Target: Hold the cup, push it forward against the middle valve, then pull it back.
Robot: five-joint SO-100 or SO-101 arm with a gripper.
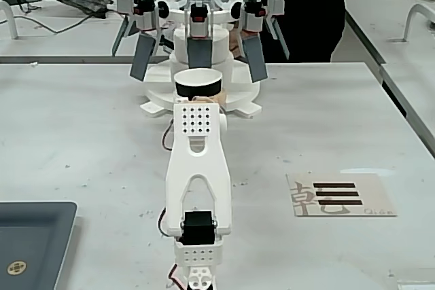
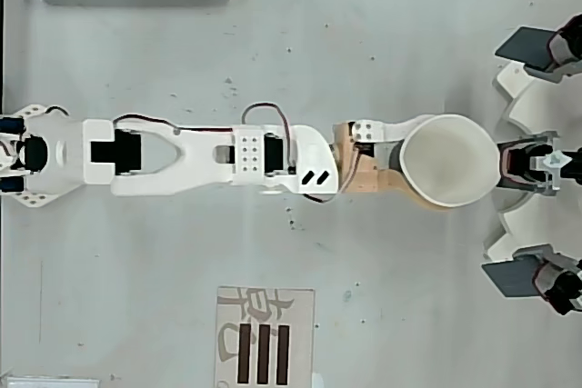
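**Cup held close in front of the middle valve**

At the upper centre of the fixed view sits the cup (image 1: pixel 198 83), its thin white rim round a dark wall, directly in front of the middle valve (image 1: pixel 199 53), a flat grey paddle seen face-on under a black-and-white head with a red spot. From above, the cup (image 2: pixel 451 159) lies at the right of the frame, its rim just beside the valve head (image 2: pixel 527 161); whether they touch cannot be told.

The gripper (image 2: pixel 420 159) has its fingers closed round the cup's wall, gripping it from the left side of the overhead frame; a tan finger (image 2: pixel 364 174) shows below the cup's near edge. In the fixed view the white perforated plate (image 1: pixel 196 120) hides the grip.

Slanted grey paddles (image 1: pixel 143 57) and (image 1: pixel 254 58) flank the middle one, all mounted on a white round stand (image 1: pixel 204 100). Behind the gripper the white arm (image 2: pixel 173 154) stretches toward the left of the overhead frame. On the table (image 1: pixel 81 134) lie a card with black bars (image 1: pixel 338 195) at lower right and a dark tray (image 1: pixel 30 242) at lower left.
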